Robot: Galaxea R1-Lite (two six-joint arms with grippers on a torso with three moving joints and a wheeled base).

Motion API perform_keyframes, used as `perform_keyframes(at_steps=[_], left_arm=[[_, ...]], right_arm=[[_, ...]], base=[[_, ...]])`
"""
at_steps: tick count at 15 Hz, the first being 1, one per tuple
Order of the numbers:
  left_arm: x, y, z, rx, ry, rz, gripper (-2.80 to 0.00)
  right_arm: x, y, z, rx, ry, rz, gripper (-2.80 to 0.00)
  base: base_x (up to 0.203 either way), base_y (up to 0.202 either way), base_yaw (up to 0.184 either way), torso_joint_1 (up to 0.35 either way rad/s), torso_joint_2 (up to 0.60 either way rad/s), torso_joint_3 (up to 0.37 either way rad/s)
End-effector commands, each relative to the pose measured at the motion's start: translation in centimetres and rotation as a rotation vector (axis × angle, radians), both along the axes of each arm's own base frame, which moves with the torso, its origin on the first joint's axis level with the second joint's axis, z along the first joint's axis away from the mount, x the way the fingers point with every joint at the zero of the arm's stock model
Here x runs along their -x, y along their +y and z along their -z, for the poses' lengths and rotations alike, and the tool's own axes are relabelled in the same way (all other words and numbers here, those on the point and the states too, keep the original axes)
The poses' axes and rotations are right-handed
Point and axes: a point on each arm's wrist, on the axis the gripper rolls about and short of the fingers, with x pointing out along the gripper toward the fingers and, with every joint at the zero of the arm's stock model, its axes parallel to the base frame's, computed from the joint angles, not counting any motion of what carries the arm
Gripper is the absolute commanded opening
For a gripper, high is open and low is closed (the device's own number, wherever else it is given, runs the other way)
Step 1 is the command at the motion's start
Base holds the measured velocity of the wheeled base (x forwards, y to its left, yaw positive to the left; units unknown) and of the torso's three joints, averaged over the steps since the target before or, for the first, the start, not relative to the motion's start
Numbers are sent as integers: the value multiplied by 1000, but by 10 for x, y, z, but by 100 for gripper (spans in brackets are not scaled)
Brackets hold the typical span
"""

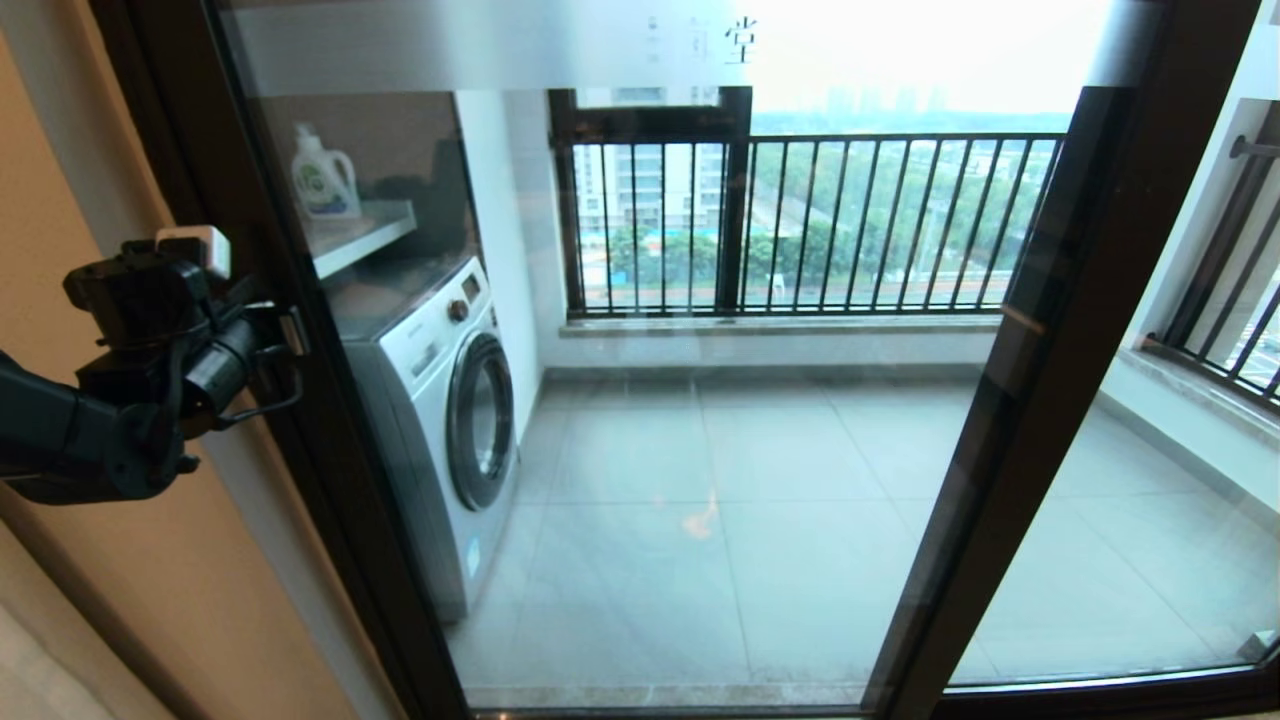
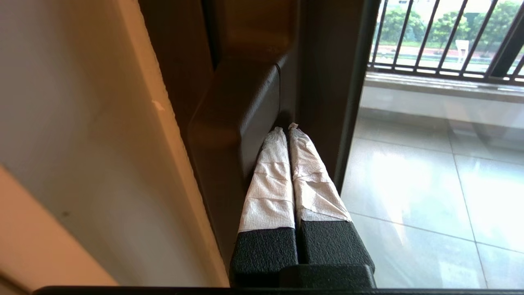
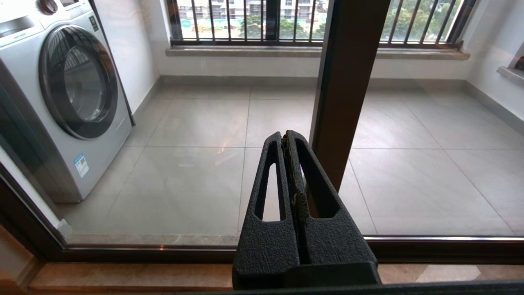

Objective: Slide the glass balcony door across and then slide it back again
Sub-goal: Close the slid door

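At far left we see a tan wall point(image 1: 150, 620). Our left gripper point(image 2: 287, 130) is raised against the door's point(image 1: 700, 450) left frame edge, its paper-wrapped fingers point(image 2: 270, 180) pressed together with nothing between them, tips tucked beside the dark handle point(image 2: 241, 123). The door fills the view ahead of us, a frosted strip point(image 1: 480, 45) across its top. Through the glass stand a washer point(image 1: 440, 400), then the railing point(image 1: 800, 220). Further right, a second dark frame post point(image 1: 1040, 350) crosses. Our right gripper point(image 3: 288, 137) hangs low before the glass, fingers together, empty.
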Motion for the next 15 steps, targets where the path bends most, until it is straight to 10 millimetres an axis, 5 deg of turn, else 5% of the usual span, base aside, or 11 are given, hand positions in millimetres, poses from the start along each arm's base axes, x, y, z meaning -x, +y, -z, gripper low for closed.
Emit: perform_keyframes(at_steps=[1,9,12,15], left_arm=[[6,-10,-6,-3,-11,33,-280],[31,-14,-1,6,30,40,-280],[58,-1,-11,26,10,25,-280],[84,34,-4,44,42,148,-280]], right_arm=[[-1,0,2,1,10,-1,-280],[-1,0,2,1,10,-1,-280],[-1,0,2,1,10,-1,-280],[-1,0,2,1,10,-1,-280]], base=[[0,0,0,0,0,0],[0,0,0,0,0,0],[0,0,0,0,0,0],[0,0,0,0,0,0]])
